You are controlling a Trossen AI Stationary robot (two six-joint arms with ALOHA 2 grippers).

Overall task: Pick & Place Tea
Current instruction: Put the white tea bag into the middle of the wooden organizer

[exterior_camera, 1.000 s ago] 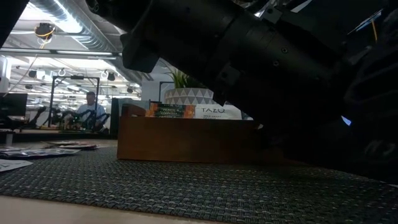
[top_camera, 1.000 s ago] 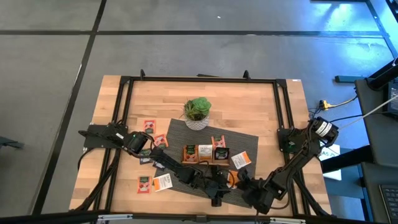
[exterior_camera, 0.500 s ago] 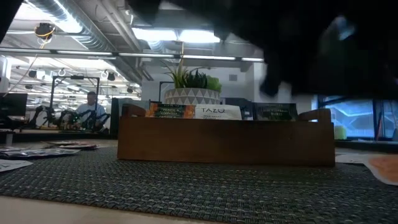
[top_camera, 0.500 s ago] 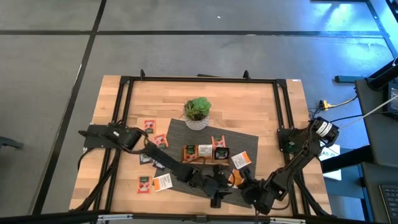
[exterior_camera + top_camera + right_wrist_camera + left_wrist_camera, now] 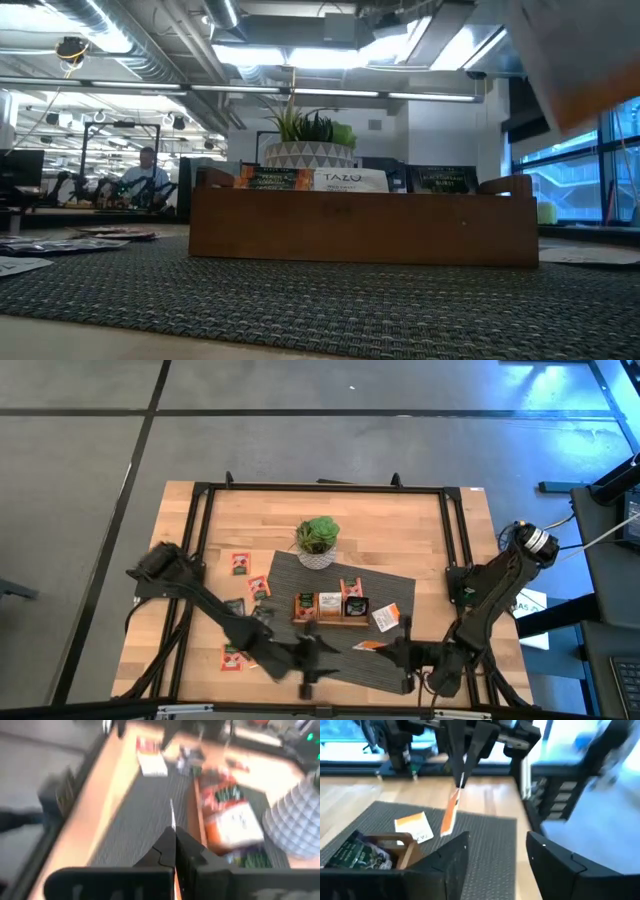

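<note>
One orange sachet hanging edge-down, right end effector pinching

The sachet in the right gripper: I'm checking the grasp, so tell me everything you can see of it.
The sachet is a thin flat packet, orange with a white part. It hangs edge-down, pinched at its top edge between the shut fingers of the right gripper, lifted clear above the dark woven mat near the table's front. Nothing else touches it. Another orange-and-white sachet lies flat on the mat nearby, beside the wooden tray. Its print cannot be read.
</note>
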